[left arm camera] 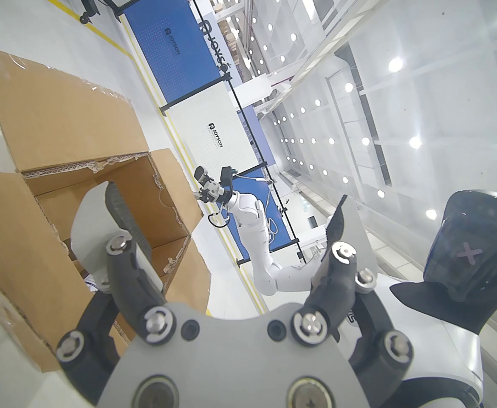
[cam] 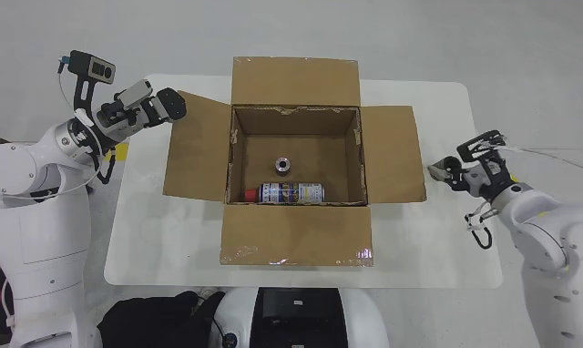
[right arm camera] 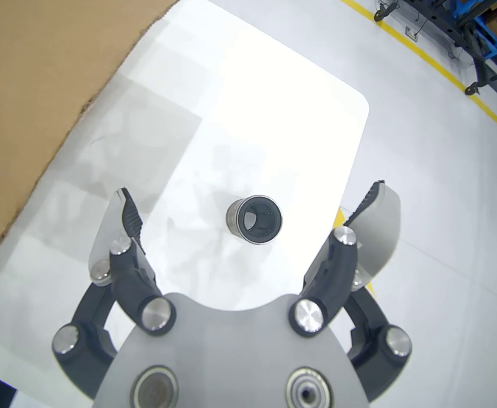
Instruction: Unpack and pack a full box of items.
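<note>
Currently, dial centred on the box [cam: 296, 234], 12 o'clock pointing away from my body.

Box: cardboard, sits mid-counter [cam: 428, 248], all four flaps folded outward and lying open.

Contents:
- spray can [cam: 290, 192], on its side, along the inside wall at 6 o'clock, red cap end toward 9 o'clock.
- metal ring [cam: 283, 164], small, on the box floor near the centre, well apart from the can.

Left claw [cam: 173, 104] [left arm camera: 227, 197]: at about 10 o'clock, over the far corner of the left flap [cam: 196, 148]. Fingers [left arm camera: 112, 210] spread wide, nothing between them. It is tipped sideways, facing across the box's open top.

Right claw [cam: 444, 170] [right arm camera: 250, 191]: at 3 o'clock, just beyond the outer edge of the right flap [cam: 396, 152], above bare counter. Fingers [right arm camera: 127, 214] spread wide, holding nothing.

Metal sleeve [right arm camera: 253, 225]: short cylinder, silver outside, black bore, resting on the counter directly under my right claw. Its open end is turned toward the wrist camera. It sits between the spread fingers, and neither finger touches it. It lies outside the box, near the right flap's edge.
</note>
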Available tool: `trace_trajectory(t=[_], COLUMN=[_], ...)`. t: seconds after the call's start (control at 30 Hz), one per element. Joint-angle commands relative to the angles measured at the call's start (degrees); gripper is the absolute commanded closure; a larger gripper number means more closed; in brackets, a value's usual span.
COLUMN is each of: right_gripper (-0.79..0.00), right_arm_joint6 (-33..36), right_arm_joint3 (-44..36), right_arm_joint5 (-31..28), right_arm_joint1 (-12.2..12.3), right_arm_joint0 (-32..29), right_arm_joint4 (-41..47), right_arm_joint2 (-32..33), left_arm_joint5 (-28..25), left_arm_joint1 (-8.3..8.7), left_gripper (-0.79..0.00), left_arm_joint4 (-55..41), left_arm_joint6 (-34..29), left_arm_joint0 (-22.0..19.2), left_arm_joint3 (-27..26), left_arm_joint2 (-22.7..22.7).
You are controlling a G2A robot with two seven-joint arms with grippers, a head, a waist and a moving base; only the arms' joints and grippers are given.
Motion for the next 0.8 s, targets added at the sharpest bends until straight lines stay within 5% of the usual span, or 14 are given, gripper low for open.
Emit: trace_trajectory(t=[0.0,0.23,0.77], right_gripper=[-0.785,-0.785,-0.785], right_arm_joint6=[1.75,8.8,8.47], right_arm_joint3=[0.91,5.7,23.33], right_arm_joint5=[-1.41,-1.59,-3.2], right_arm_joint1=[0.17,0.76,1.61], right_arm_joint0=[0.02,2.84,12.23], right_arm_joint4=[4.2,9.7,12.04], right_arm_joint2=[1.19,1.64,-3.25], left_arm_joint5=[0.0,0.0,0.0], left_arm_joint1=[0.0,0.0,0.0], left_gripper=[-0.785,-0.785,-0.785], left_arm_joint4=[0.0,0.0,0.0], left_arm_joint6=[0.0,0.0,0.0], left_arm_joint0=[0.0,0.0,0.0], left_arm_joint3=[0.0,0.0,0.0], left_arm_joint2=[0.0,0.0,0.0])
